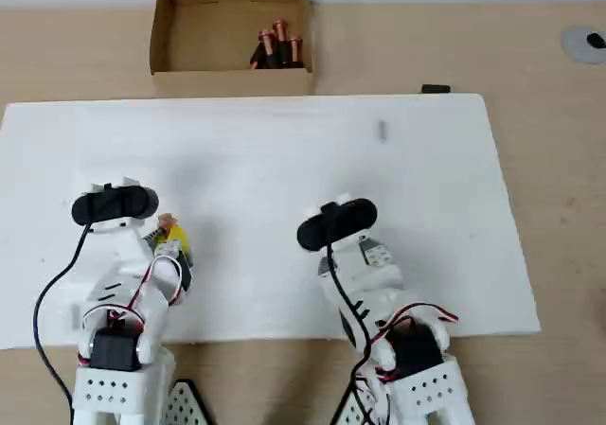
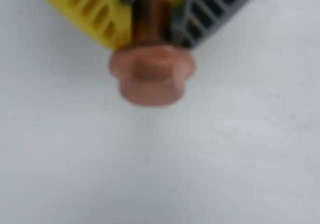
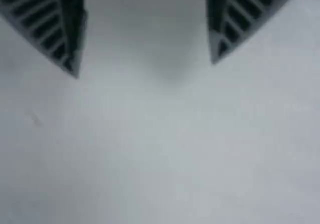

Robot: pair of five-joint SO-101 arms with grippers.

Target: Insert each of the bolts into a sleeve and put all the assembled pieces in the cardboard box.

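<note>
**Fig. 1.** The left hand (image 2: 150,43) is clamped on 1 copper bolt (image 2: 151,77). The shank sits between the yellow and grey fingers (image 2: 85,9), and the head sticks out past the tips over the white board (image 1: 284,150). The right hand (image 3: 145,67) is spread wide w/ nothing in it, above bare board. The cardboard box (image 1: 163,37) sits on the counter (image 1: 554,160) just past the board's far edge. Finished pieces (image 1: 277,46) are bunched in its near corner on the right arm's side.

**Step (my read):** mating stage for this bolt. I see no sleeve on the exposed shank, and the right hand has none to offer. A faint grey mark (image 1: 383,130) lies on the board; I can't tell if it's a sleeve.

**Next move needs:** a sleeve picked up by the right hand, both hands brought together, and the axes lined up before pushing. The bolt must not slip in the grip.

**Views:** The high view gives me the layout, i.e. box, board and the spacing of the left arm (image 1: 123,292) and right arm (image 1: 379,292). From above, the wrists largely cover the tips, so I read the grip states from the 2 wrist views.
</note>
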